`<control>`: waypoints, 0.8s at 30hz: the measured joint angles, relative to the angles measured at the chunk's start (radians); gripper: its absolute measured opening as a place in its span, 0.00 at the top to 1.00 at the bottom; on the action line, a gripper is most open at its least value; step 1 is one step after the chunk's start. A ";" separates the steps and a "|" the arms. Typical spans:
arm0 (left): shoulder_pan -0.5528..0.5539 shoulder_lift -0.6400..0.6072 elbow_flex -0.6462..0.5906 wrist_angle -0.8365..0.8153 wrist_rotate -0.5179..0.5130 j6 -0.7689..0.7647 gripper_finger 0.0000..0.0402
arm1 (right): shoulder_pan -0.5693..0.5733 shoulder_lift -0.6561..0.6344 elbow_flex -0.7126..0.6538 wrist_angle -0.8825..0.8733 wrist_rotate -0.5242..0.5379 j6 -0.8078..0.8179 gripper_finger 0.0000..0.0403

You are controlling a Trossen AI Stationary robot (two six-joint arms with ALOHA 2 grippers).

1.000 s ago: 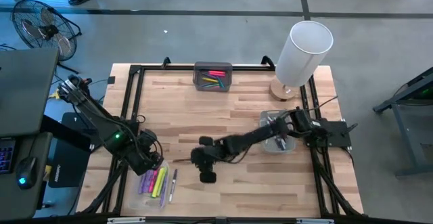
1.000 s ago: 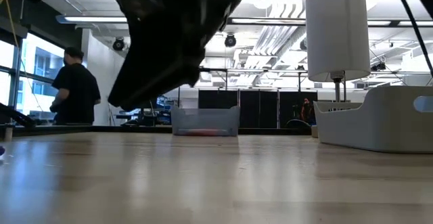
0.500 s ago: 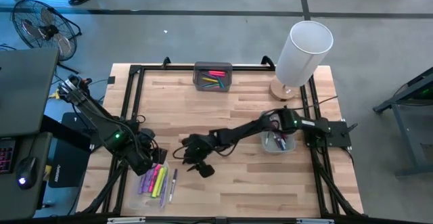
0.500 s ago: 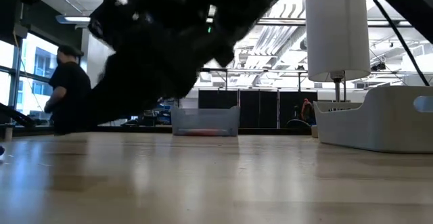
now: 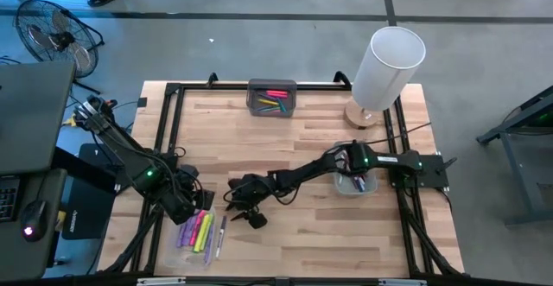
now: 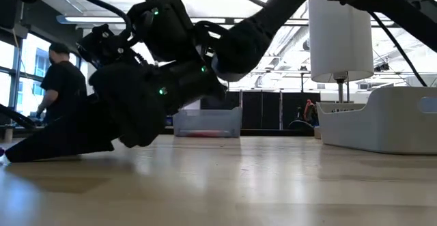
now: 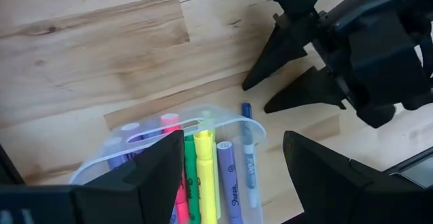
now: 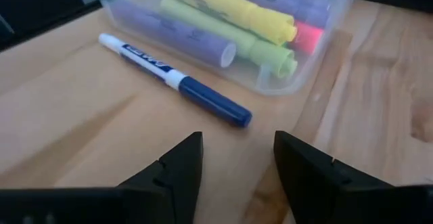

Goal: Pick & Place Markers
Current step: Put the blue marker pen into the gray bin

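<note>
A loose white-barrelled marker with a blue cap (image 8: pixel 174 82) lies flat on the table (image 5: pixel 302 139), just beside the outer wall of the clear tray (image 8: pixel 298 65) of markers (image 8: pixel 230 11), its long axis roughly parallel to that wall. The right gripper (image 5: pixel 232 201), jaws apart and empty, has reached across and sits low just short of the pen, which lies crosswise ahead of its fingers. The left gripper (image 7: pixel 233 160) hovers open over the tray, about as near; by its aim the right looks the likelier to pick.
</note>
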 joint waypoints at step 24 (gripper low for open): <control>0.000 0.000 0.000 0.051 -0.005 0.001 0.38 | 0.022 0.023 0.000 0.052 -0.121 -0.057 0.61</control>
